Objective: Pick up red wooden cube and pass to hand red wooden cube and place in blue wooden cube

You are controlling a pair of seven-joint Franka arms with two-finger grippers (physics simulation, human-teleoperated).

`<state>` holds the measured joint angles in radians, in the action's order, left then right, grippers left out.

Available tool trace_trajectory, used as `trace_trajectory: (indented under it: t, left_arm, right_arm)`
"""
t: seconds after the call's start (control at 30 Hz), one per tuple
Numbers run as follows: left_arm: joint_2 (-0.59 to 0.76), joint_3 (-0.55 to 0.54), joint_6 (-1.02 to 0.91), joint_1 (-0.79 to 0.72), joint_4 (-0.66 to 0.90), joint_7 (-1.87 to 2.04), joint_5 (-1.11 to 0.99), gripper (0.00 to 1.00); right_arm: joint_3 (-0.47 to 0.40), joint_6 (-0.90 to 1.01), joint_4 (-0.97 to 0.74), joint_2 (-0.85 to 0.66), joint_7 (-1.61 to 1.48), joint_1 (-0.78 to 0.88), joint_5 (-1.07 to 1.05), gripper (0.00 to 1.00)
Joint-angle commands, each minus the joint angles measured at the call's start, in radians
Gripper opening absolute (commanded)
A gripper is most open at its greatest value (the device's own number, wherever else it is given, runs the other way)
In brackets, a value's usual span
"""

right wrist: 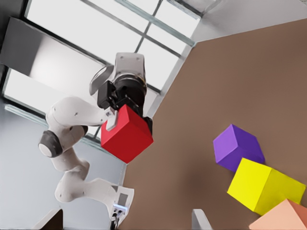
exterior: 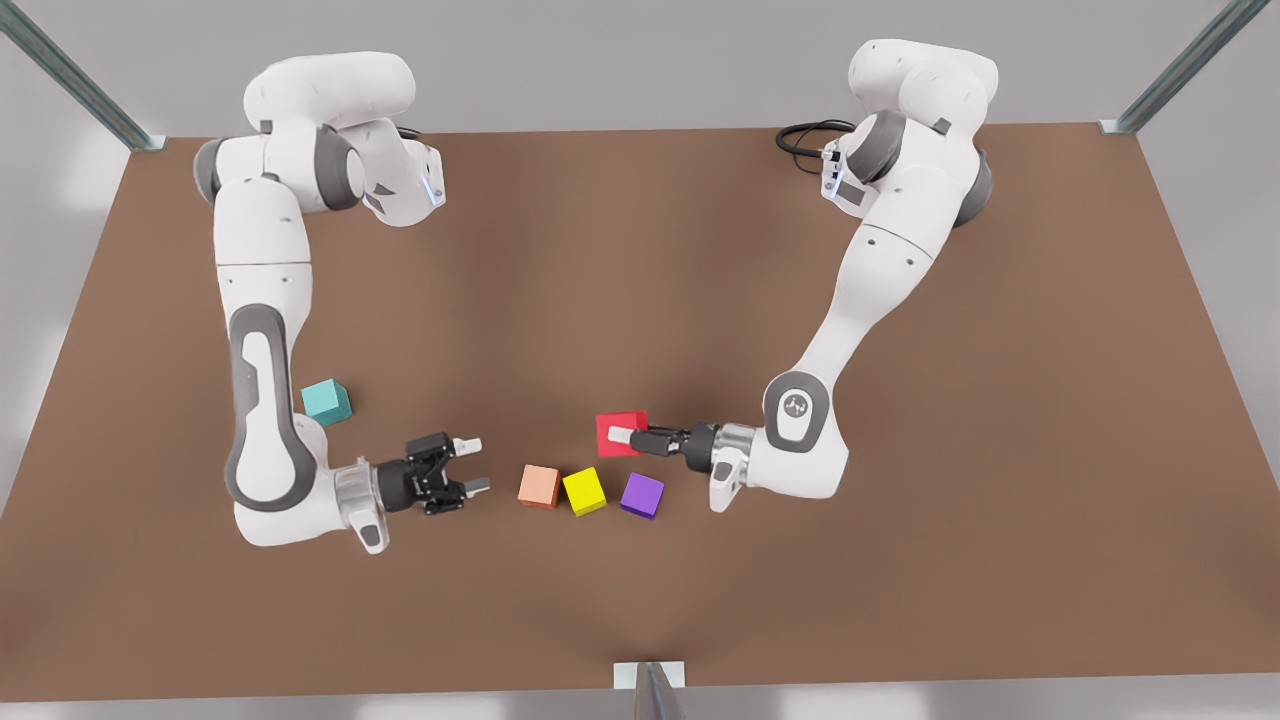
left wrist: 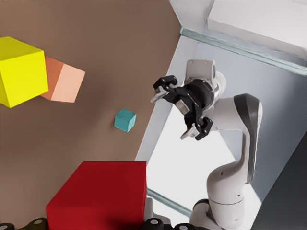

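Lower centre of the front view, the left gripper (exterior: 622, 437) holds the red cube (exterior: 621, 433) clamped in its fingers, lifted for handover; the right gripper (exterior: 472, 465) faces it, fingers spread. The blue cube (exterior: 327, 401) sits centre-left.

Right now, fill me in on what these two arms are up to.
The left gripper, on the front view's right, holds the red wooden cube raised above the table, pointed toward the other arm. The right gripper faces it with fingers open, apparently ready for a handover. The blue wooden cube sits behind the right arm; orange, yellow and purple cubes lie between the grippers.
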<state>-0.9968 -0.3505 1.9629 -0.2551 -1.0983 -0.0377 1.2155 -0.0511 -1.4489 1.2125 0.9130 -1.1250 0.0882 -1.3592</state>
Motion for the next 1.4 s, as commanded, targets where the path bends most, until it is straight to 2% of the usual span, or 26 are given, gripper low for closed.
trace_trajectory:
  t: [0.0, 0.13, 0.67, 1.37]
  left_arm:
    - [0.001, -0.001, 0.019, 0.0, -0.002, -0.309, 0.021, 0.6]
    - [0.001, -0.001, 0.062, -0.016, -0.009, -0.449, 0.01, 0.6]
    - [-0.005, -0.001, 0.077, -0.019, -0.009, -0.45, 0.016, 0.61]
    - [-0.006, -0.001, 0.097, -0.027, -0.009, -0.449, 0.018, 0.61]
  right_arm:
    - [0.016, -0.044, -0.01, 0.004, -1.108, 0.005, -0.037, 1.0]
    - [0.017, -0.041, -0.011, 0.004, -1.188, 0.021, -0.044, 1.0]
    - [0.016, -0.114, 0.039, 0.026, -1.133, 0.137, -0.216, 1.0]
    - [0.033, -0.151, 0.076, 0.024, -1.075, 0.197, -0.274, 1.0]
